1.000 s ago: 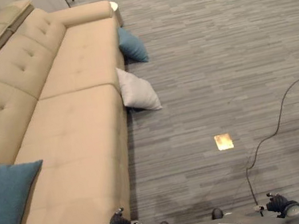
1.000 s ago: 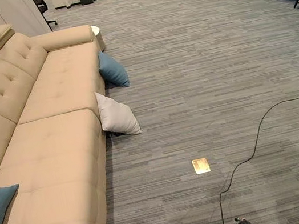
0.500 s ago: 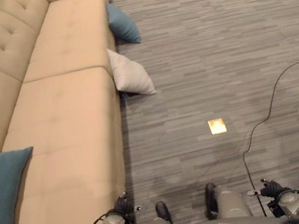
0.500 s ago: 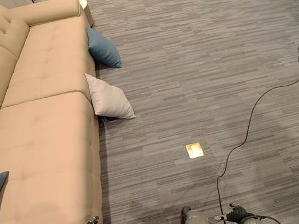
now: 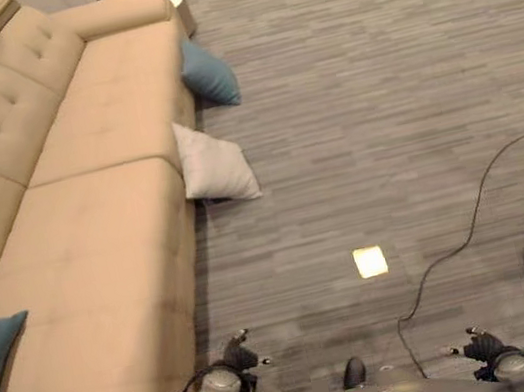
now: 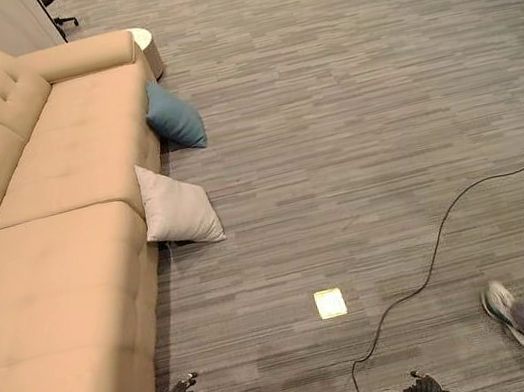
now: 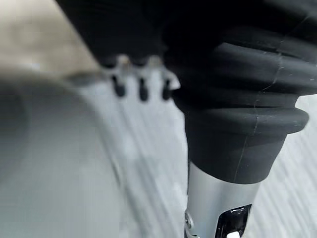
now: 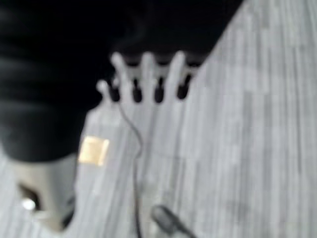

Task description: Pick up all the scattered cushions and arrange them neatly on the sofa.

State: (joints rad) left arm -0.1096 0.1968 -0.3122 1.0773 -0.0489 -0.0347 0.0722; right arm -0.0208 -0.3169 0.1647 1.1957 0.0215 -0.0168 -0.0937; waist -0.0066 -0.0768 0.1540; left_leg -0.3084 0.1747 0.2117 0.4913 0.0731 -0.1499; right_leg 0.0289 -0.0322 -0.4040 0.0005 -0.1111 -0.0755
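Beige sofa (image 5: 77,239) along the frame's left, a white cushion (image 5: 211,167) and blue cushion (image 5: 209,71) on the floor against its front edge at upper centre; left hand (image 5: 239,350) and right hand (image 5: 484,347), bottom edge, fingers relaxed, holding nothing.

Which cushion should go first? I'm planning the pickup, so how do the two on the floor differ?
The white cushion lies nearer the robot, by the seam between the seats of the sofa; the blue cushion lies farther, toward the armrest. One is pale, the other teal. Both lean on the sofa's front edge, untouched by either hand.
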